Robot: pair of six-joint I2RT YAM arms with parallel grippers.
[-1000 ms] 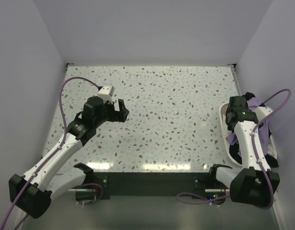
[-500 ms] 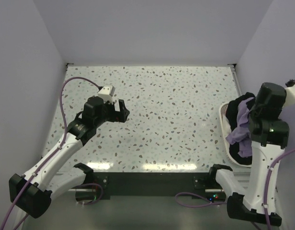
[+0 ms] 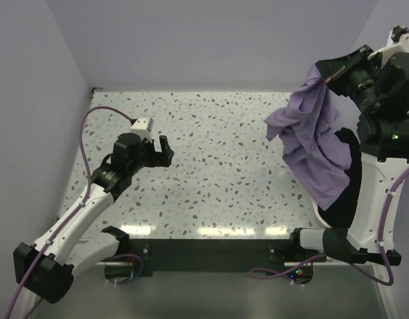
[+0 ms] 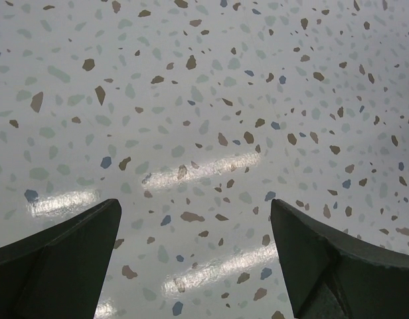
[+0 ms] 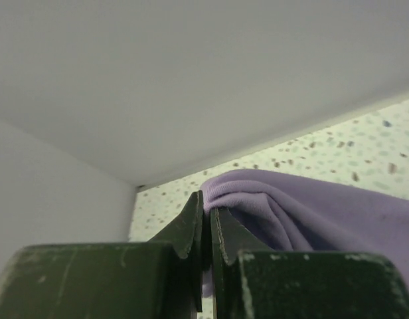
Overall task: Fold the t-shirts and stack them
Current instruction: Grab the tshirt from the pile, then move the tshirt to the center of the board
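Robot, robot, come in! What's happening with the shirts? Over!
Right gripper shut on purple t-shirt, held high. Shirt hangs above dark clothes at right edge. Left gripper open, empty, over table. Nothing in the way seen.

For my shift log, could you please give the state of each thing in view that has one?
purple t-shirt, lifted, hanging unfolded from the right end effector
right end effector, shut on the purple t-shirt
left end effector, open, empty, above the table
black garment, bunched, unfolded, at the right edge
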